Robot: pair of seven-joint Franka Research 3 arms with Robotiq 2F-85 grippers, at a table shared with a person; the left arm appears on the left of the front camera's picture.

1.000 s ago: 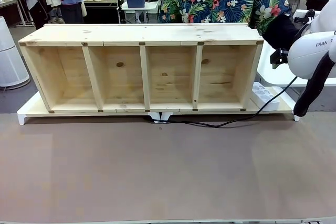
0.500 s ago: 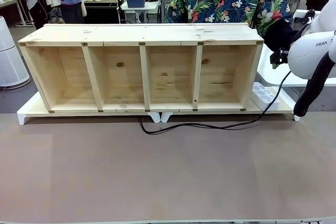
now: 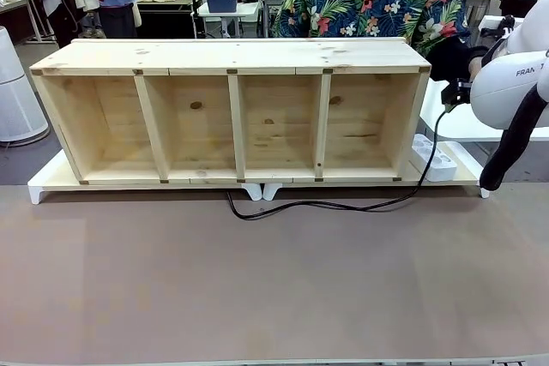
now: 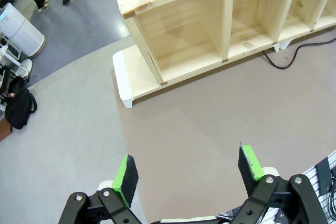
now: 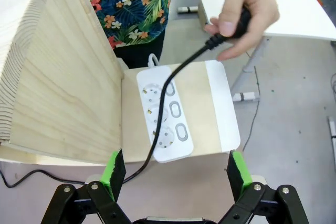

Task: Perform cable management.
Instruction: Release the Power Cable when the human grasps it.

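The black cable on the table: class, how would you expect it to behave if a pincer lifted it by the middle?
The cable would probably sag on both sides, since it already lies in loose curves. It looks thin, so likely light. Its glossy skin may slip between pads, and the person's hand holding its plug end could tug back.

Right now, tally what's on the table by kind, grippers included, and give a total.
Wooden shelf unit: 1
White power strip: 1
Black cable, its plug end held in the person's hand: 1
Open grippers: 2, left gripper and right gripper
Total: 5
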